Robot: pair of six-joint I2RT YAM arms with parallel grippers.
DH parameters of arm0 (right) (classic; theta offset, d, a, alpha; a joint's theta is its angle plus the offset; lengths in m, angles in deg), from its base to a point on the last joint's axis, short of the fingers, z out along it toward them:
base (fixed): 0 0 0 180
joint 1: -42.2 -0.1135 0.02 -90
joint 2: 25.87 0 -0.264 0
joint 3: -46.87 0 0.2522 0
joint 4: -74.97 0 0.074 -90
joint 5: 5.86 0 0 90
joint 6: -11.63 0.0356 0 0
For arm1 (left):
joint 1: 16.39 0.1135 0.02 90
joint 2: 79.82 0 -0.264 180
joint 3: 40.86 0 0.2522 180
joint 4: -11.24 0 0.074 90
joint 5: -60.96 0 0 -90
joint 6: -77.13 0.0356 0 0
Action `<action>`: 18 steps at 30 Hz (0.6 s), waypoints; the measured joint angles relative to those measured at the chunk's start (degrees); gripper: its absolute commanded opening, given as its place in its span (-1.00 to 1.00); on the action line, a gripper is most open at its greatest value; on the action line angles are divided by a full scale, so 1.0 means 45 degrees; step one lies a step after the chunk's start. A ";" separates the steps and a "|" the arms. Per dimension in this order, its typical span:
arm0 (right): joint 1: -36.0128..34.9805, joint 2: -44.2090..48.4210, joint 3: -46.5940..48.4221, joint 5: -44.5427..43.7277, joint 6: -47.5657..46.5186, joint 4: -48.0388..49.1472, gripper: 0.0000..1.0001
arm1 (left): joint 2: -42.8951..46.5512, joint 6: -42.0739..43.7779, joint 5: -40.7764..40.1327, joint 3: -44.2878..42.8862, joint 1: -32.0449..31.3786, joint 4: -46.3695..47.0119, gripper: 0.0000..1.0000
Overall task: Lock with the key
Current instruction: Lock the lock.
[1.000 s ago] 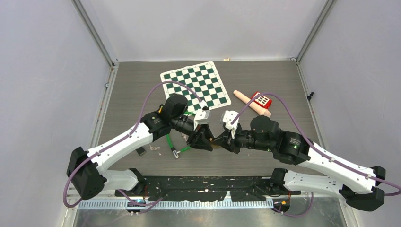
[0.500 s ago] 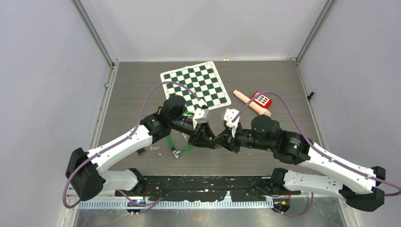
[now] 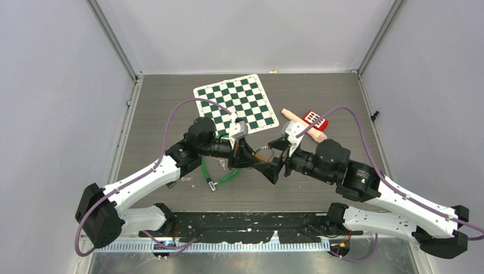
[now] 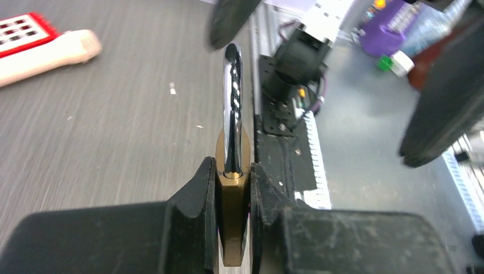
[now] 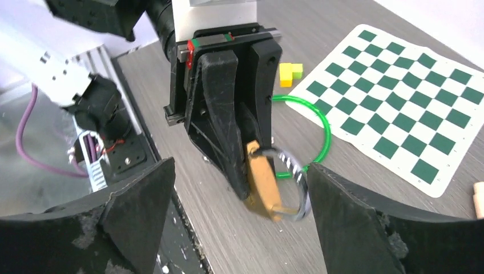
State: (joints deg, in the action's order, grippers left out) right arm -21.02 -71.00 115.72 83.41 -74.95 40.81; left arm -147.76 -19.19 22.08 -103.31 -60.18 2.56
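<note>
My left gripper [image 4: 233,171] is shut on a brass padlock [image 4: 233,222], its jaws pressing on the two flat sides of the body. The chrome shackle [image 4: 232,103] points away from the wrist, above the table. From above, the padlock [image 3: 263,154] hangs between the two grippers at the table's middle. My right gripper [image 3: 273,164] faces it, open wide, with the padlock [image 5: 263,182] and the left gripper [image 5: 240,131] between its spread fingers and apart from both. I cannot make out the key in any view.
A green-and-white chequered mat [image 3: 236,104] lies at the back. To its right are a red keypad toy [image 3: 315,120] and a beige stick [image 3: 302,124]. A green cable loop [image 3: 220,174] lies under the left arm. A yellow block [image 5: 290,71] sits by the mat.
The right gripper's jaws have sprung wide open and its wrist has drawn back to the right. The left gripper has closed on the padlock and shifted toward the mat.
</note>
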 measured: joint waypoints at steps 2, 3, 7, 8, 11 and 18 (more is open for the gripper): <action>0.0015 0.0432 -0.0369 -0.0782 0.0233 0.0549 0.93 | 0.0155 -0.0816 -0.0743 0.0243 0.0189 0.0442 -1.00; 0.0010 0.0724 -0.0631 -0.1107 0.0379 0.0831 0.93 | 0.0277 -0.1161 -0.1146 0.0316 0.0272 0.0539 -1.00; 0.0015 0.1647 -0.1399 -0.2215 0.1054 0.1632 0.92 | 0.1069 -0.2234 -0.2735 0.0379 0.0423 0.0806 -1.00; 0.0015 0.1773 -0.1535 -0.2438 0.1258 0.1846 0.91 | 0.1389 -0.2531 -0.3220 0.0379 0.0423 0.0889 -1.00; 0.0019 0.2006 -0.1875 -0.2686 0.1705 0.2608 0.72 | 0.2361 -0.3245 -0.4503 0.0384 0.0423 0.1209 -1.00; 0.0015 0.1088 -0.2676 -0.1763 0.2730 0.4755 0.08 | 0.3764 -0.5090 -0.5765 0.0447 0.0427 0.3007 -1.00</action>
State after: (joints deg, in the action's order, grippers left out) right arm -20.95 -66.10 103.67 75.47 -62.66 62.21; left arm -130.83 -42.10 -3.87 -101.30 -58.26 16.09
